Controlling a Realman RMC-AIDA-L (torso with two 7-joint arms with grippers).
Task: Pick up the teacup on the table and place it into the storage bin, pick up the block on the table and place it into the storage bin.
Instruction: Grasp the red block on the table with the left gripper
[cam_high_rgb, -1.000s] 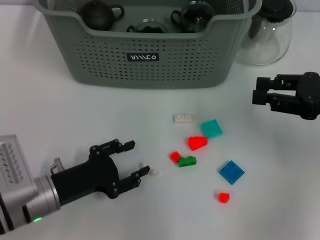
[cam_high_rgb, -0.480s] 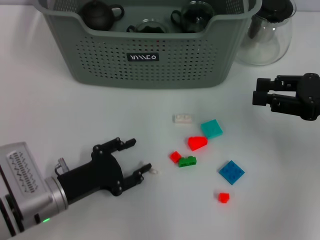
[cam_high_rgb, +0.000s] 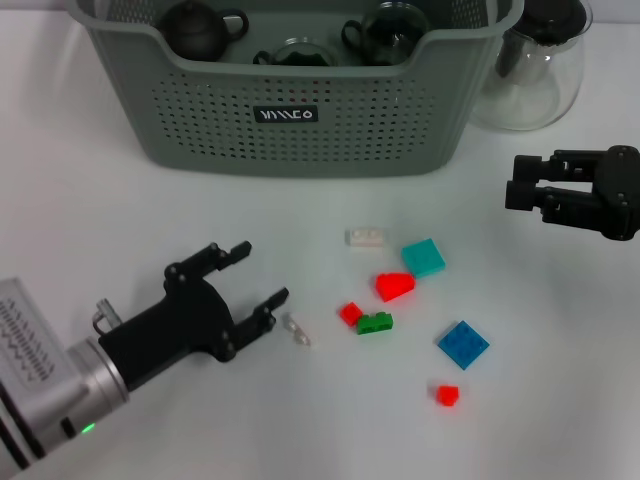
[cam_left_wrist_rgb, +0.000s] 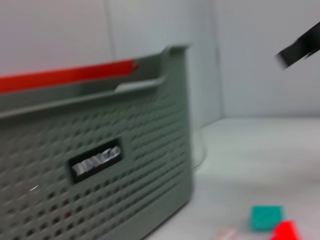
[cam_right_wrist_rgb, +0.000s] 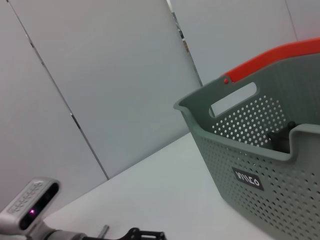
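Observation:
The grey-green storage bin (cam_high_rgb: 400, 120) stands at the back with dark teacups (cam_high_rgb: 205, 28) inside; it also shows in the left wrist view (cam_left_wrist_rgb: 100, 150) and the right wrist view (cam_right_wrist_rgb: 260, 150). No teacup shows on the table. Several blocks lie in front of the bin: white (cam_high_rgb: 365, 237), teal (cam_high_rgb: 424, 257), red (cam_high_rgb: 395, 286), green (cam_high_rgb: 375, 323) and blue (cam_high_rgb: 463, 344). My left gripper (cam_high_rgb: 260, 272) is open and empty, low over the table left of the blocks. My right gripper (cam_high_rgb: 512, 193) is open and empty, hovering at the right, away from the blocks.
A clear glass pitcher (cam_high_rgb: 535, 70) with a black lid stands right of the bin. A tiny clear piece (cam_high_rgb: 297, 331) lies by my left gripper's near finger. Two small red blocks (cam_high_rgb: 350, 313) (cam_high_rgb: 447, 394) lie among the others.
My left gripper has shifted left and a little toward the bin, turning slightly. The tiny clear piece that was at its fingertip now lies apart from it. The right arm has not moved.

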